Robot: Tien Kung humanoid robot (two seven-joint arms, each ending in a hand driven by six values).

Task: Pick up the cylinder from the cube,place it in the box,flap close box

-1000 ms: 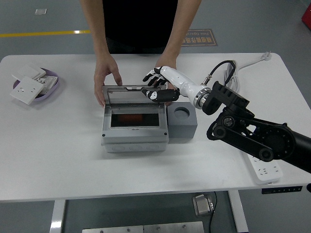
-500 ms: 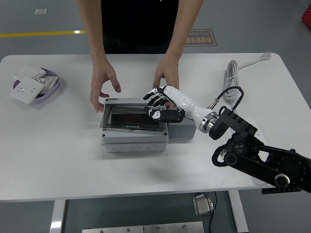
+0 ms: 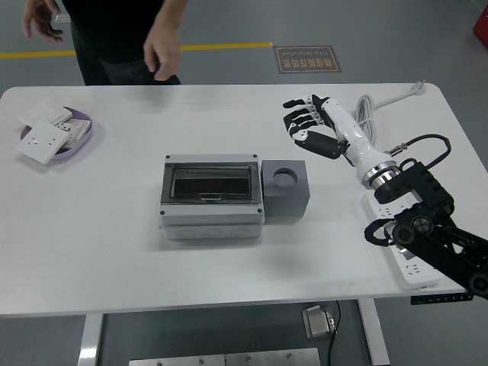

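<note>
Head view, looking down on a white table. Near the middle sits a grey box with its dark, see-through flap lying flat and shut over the opening. Touching the box's right side is a grey cube with a round hole in its top; the hole holds nothing. The cylinder cannot be made out through the dark flap.

The robot's right hand (white, with black finger segments) hangs above the table to the right of and beyond the cube, well apart from it. Its fingers are loosely spread, pointing left, and grasp nothing. Its black arm comes in from the lower right corner, over a white power strip lying at the table's right edge. A grey cable lies behind the hand.

At the far left of the table a purple dish holds white wall switch plates.

A person in dark clothes stands beyond the far edge at the upper left, with one hand hanging clear of the table and the other hand near the picture's top left corner.
</note>
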